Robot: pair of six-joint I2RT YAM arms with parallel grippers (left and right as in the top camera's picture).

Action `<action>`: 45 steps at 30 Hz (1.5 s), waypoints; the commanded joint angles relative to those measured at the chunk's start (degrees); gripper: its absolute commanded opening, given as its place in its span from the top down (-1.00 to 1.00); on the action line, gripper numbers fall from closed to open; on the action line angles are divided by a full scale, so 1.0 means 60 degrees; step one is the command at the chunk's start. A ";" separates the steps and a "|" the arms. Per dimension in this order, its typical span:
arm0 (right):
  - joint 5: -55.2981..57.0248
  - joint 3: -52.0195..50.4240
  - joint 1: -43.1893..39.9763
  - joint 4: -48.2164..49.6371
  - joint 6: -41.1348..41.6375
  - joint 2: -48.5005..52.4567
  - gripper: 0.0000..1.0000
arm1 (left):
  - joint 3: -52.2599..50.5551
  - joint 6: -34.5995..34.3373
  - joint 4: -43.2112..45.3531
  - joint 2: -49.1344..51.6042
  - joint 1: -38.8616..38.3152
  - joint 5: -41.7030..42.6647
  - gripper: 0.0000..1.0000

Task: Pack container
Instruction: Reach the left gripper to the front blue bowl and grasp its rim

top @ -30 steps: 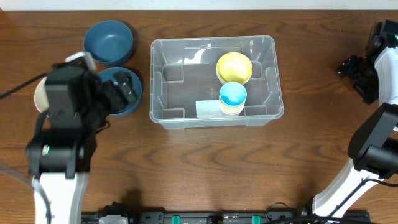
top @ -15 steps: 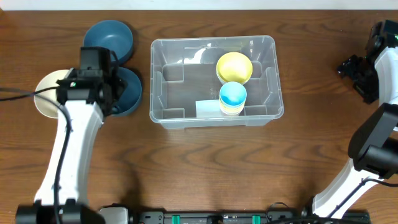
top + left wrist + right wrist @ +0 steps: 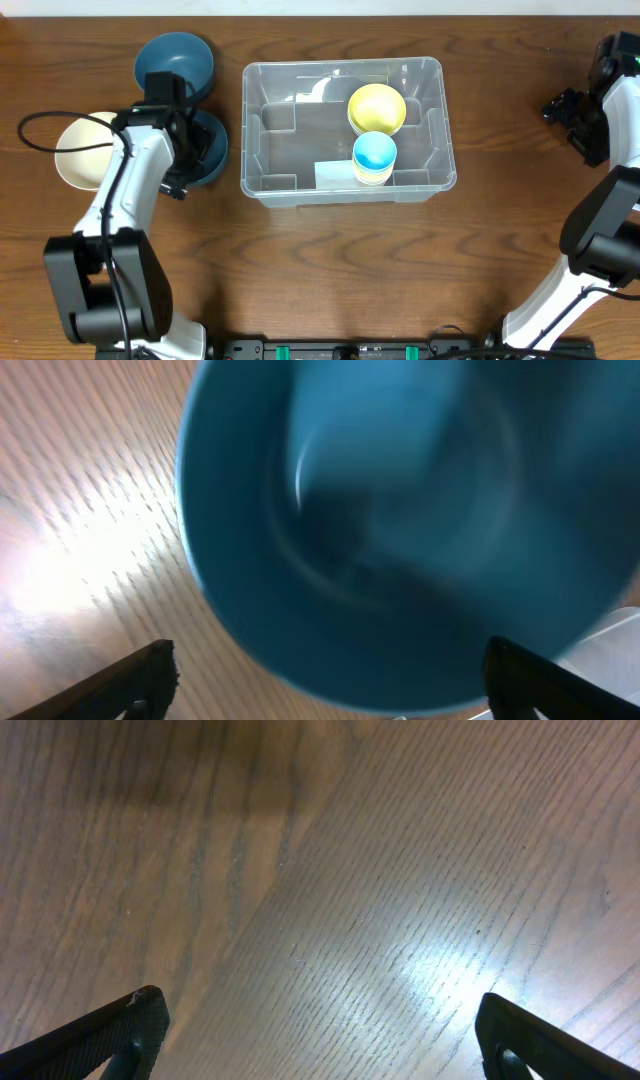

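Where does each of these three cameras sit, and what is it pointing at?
Overhead: above the table, facing straight down; container, bowls, left arm, right arm.
Left wrist: on the left arm, close above a blue bowl; tips of the left hand at bottom corners.
Right wrist: on the right arm, facing tabletop wood; right hand tips likewise.
Shared: overhead and left wrist both show that blue bowl.

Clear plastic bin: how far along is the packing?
Done: yellow bowl and light-blue cup inside the clear plastic bin. In hand: open left gripper over a dark blue bowl. Left: that, a second dark blue bowl and a cream bowl outside.
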 commanded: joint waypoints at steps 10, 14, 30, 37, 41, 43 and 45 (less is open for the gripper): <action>0.0066 0.0004 -0.0011 -0.0007 0.0124 -0.0058 -0.99 | -0.0240 0.0146 -0.0015 0.0623 0.0823 0.1759 -0.02; 0.0066 0.0004 -0.0011 -0.0004 0.0124 -0.0058 -0.99 | -0.0240 0.0495 -0.0015 0.0623 0.0845 0.1756 0.56; 0.0066 0.0004 -0.0011 -0.0004 0.0124 -0.0058 -0.98 | -0.0353 0.1224 -0.0106 0.0619 0.0845 0.1428 0.88; 0.0066 0.0004 -0.0011 -0.0004 0.0124 -0.0058 -0.99 | -0.0259 0.1545 0.0182 0.0525 0.0856 0.1432 0.89; 0.0066 0.0004 -0.0011 -0.0004 0.0127 -0.0058 -0.98 | -0.0087 0.1606 0.0211 0.0208 0.1013 0.1424 0.88; 0.0066 0.0000 -0.0011 -0.0004 0.0124 -0.0058 -0.98 | 0.0007 0.1610 0.0208 0.0000 0.1202 0.1424 0.88; 0.0066 0.0004 -0.0011 -0.0004 0.0127 -0.0058 -0.98 | 0.0069 0.1614 0.0204 -0.0270 0.1472 0.1395 0.88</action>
